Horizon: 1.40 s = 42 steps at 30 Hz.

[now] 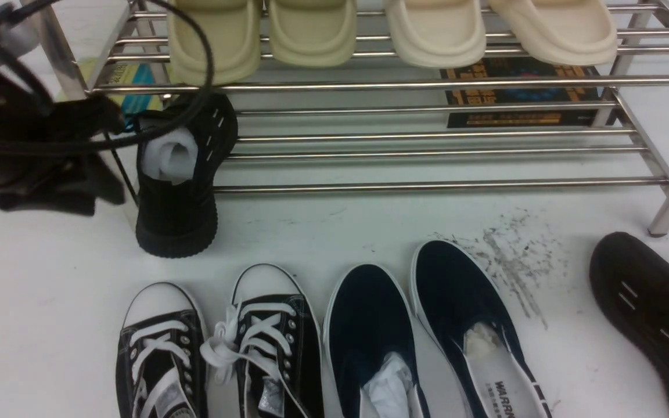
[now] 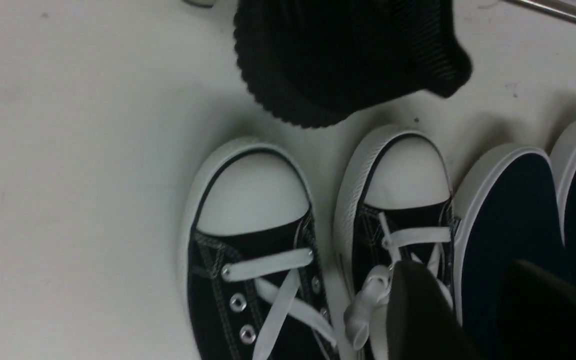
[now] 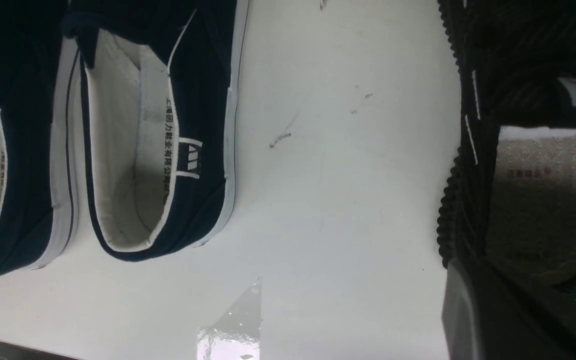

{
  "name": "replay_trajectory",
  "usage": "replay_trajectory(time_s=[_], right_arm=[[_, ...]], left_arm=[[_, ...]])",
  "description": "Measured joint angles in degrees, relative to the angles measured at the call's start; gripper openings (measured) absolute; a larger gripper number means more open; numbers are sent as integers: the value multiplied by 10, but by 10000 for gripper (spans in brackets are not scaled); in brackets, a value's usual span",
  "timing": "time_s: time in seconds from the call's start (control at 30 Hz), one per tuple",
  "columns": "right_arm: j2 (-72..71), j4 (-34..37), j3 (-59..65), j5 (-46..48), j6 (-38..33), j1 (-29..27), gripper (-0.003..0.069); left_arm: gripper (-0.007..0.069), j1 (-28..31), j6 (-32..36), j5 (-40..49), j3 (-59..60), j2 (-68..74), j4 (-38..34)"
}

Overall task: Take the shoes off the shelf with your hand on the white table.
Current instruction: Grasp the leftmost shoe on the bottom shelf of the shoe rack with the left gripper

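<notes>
Front view: four cream slippers [image 1: 323, 35] on the shelf [image 1: 427, 86]'s top tier; one black knit shoe [image 1: 177, 197] toe-in on the lower tier, heel sticking out at the shelf's left end; its mate [image 1: 654, 307] flat near the shelf's right leg. Left wrist view: left fingers [image 2: 418, 315] apart, empty, over two sneakers [image 2: 248, 200]. Right wrist view: right fingers [image 3: 493, 320] closed at the mate's heel; two navy slip-ons [image 3: 203, 100] nearby.

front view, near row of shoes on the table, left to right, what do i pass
black-and-white lace-up canvas sneaker, its twin sneaker, navy slip-on with white trim, second navy slip-on, black knit mesh shoe with white dashes
</notes>
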Motion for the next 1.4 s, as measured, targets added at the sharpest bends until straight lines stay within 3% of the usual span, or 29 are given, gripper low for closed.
replay_trajectory(time_s=[0.2, 0.43, 0.73, 1.0, 1.07, 1.17, 1.23, 1.27, 1.3, 1.4], right_arm=[[0, 0, 0, -15, 0, 0, 2], [0, 0, 0, -17, 0, 0, 5], [0, 0, 0, -17, 0, 0, 11], [0, 0, 0, -17, 0, 0, 15], [0, 0, 0, -17, 0, 0, 17], [0, 0, 0, -17, 0, 0, 20], [0, 0, 0, -18, 0, 0, 22], [0, 0, 0, -18, 0, 0, 22], [0, 0, 0, -18, 0, 0, 26], [0, 0, 0, -18, 0, 0, 28]], left_arm=[[428, -103, -50, -87, -10, 40, 82], [450, -181, -135, -150, -52, 123, 261], [450, -197, -278, -174, -57, 205, 442], [444, -197, -336, -205, -57, 249, 493], [430, -197, -339, -210, -58, 252, 495], [312, -197, -341, -210, -62, 260, 499], [183, -197, -341, -203, -62, 263, 496], [154, -197, -341, -202, -62, 263, 495], [63, -199, -339, -197, -62, 261, 483], [17, -200, -330, -181, -62, 252, 450]])
